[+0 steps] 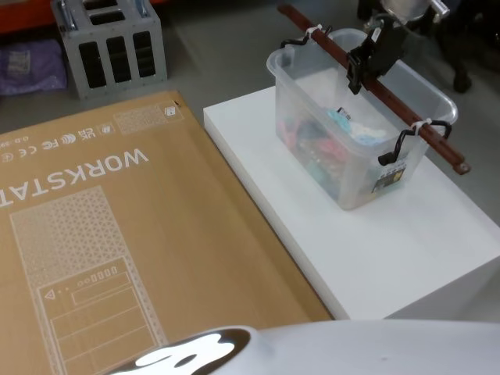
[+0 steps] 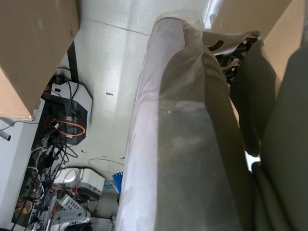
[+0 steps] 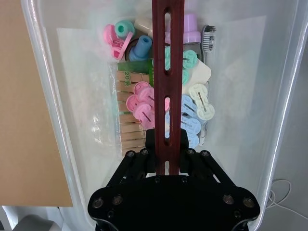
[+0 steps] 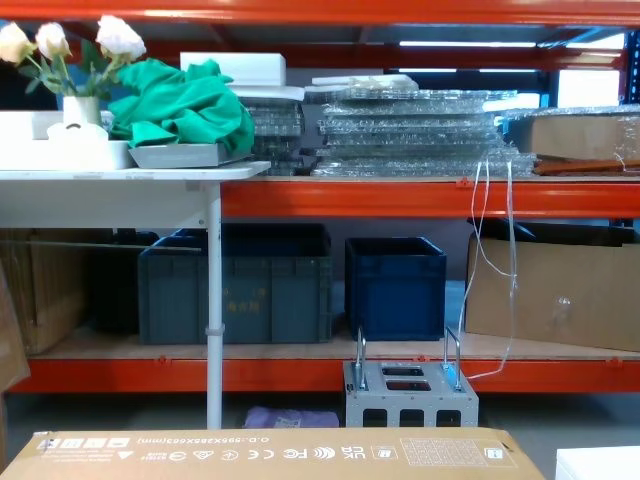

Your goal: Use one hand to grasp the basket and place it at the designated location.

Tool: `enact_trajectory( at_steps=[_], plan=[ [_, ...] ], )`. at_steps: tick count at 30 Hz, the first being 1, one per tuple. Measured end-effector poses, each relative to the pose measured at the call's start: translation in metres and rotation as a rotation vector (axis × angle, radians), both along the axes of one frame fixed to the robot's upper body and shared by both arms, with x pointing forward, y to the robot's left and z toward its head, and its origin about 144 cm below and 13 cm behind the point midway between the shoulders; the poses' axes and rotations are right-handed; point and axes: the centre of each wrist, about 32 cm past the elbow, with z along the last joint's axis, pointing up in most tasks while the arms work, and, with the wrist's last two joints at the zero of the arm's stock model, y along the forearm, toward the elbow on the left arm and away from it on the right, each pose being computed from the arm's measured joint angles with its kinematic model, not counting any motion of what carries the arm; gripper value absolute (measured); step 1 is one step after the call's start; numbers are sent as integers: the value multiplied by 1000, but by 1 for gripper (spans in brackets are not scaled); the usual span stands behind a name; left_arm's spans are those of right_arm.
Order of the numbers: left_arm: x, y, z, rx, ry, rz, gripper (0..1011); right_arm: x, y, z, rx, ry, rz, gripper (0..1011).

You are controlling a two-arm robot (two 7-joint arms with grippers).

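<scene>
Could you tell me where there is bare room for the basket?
Bare: the near half of the white platform, before the basket, and the cardboard box leftward. Crowded: the far end, where the right gripper holds the handle.

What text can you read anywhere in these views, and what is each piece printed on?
"WORKSTAT": big letters on the cardboard box, upside down in the head view, cut off at the edge.
"CE", "FC": marks in that box's symbol row.
Side label on the basket: too small to read.
Print on the green packet inside it: blurred.
Fine print on the box's edge, chest view: too small.
</scene>
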Motion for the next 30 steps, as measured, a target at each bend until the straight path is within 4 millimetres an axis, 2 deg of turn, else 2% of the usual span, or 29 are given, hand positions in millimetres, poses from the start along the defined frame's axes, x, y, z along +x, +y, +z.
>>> enact_trajectory(
  at_steps=[13,30],
  plan=[
    [0,0,0,0,0,0,0,-13,-3,19,11,-45,17,237],
    [0,0,0,0,0,0,0,-46,-1,82,23,-186,76,237]
  ],
)
